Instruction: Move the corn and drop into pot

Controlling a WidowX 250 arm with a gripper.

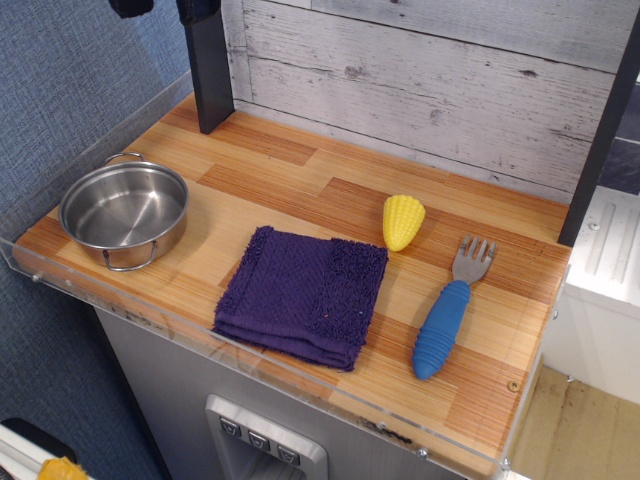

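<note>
The yellow toy corn (pixel 403 221) lies on the wooden counter, right of centre, its tip pointing toward the front. It sits just past the far right corner of the purple cloth (pixel 303 295). The shiny steel pot (pixel 124 213) stands empty at the left end of the counter, with its wire handles at the back and the front. The tips of the gripper fingers show, cut off by the top edge, left of centre.
A fork with a blue handle (pixel 447 316) lies right of the cloth, near the corn. A black post (pixel 208 70) stands at the back left and another (pixel 602 140) at the right. A clear plastic lip (pixel 250 350) rims the front edge.
</note>
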